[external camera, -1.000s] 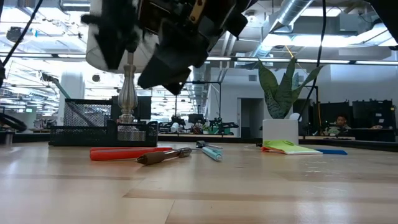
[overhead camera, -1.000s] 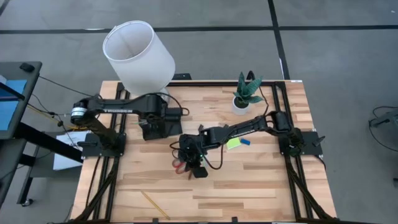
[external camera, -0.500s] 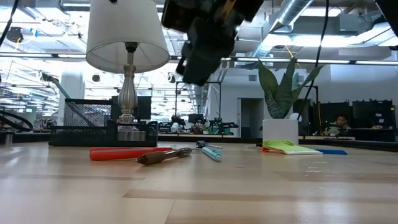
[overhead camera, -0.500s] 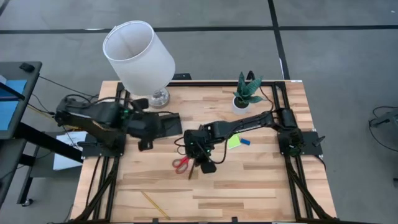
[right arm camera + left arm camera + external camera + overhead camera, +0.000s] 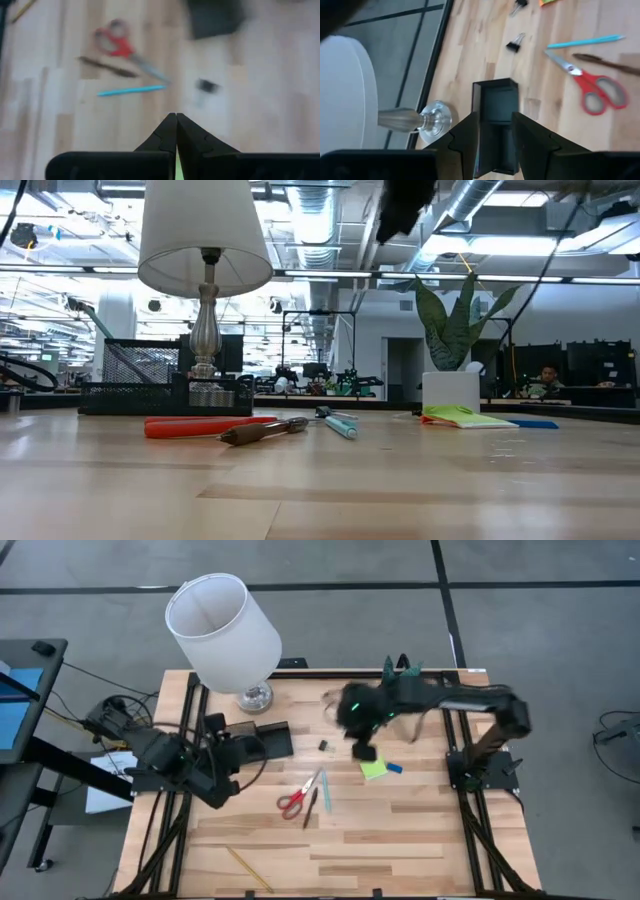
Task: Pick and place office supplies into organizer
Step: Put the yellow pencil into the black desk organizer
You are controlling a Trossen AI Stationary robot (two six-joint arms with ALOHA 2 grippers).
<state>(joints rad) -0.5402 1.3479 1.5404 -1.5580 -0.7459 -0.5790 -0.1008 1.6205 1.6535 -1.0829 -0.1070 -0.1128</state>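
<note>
Red-handled scissors (image 5: 297, 798) lying flat near the middle of the tabletop (image 5: 400, 840), handles toward the front edge, blades toward the far side. Just beside them a dark pen (image 5: 310, 808) and a light blue pen (image 5: 325, 790), roughly parallel to the blades. Lime-green sticky-note pad (image 5: 374, 769) farther toward the right edge, with a small blue eraser (image 5: 394, 767) just beside it. Two tiny black binder clips (image 5: 323, 746) between the scissors and the far edge. Yellow pencil (image 5: 249, 869) alone near the front-left corner, well apart from the rest.

Organizer (image 5: 262, 740) toward the far-left part of the tabletop, near the silver base of the lamp (image 5: 222, 628); dark compartments, contents not readable from above. Small potted plant (image 5: 399, 685) near the far-right edge.

Right gripper (image 5: 362, 748) raised above the tabletop between the binder clips and the sticky-note pad, fingers pressed together with nothing between them in the right wrist view. Left gripper (image 5: 222, 790) over the left edge, near the organizer, fingers (image 5: 465, 142) parted and empty, the organizer showing in the gap in the left wrist view.
</note>
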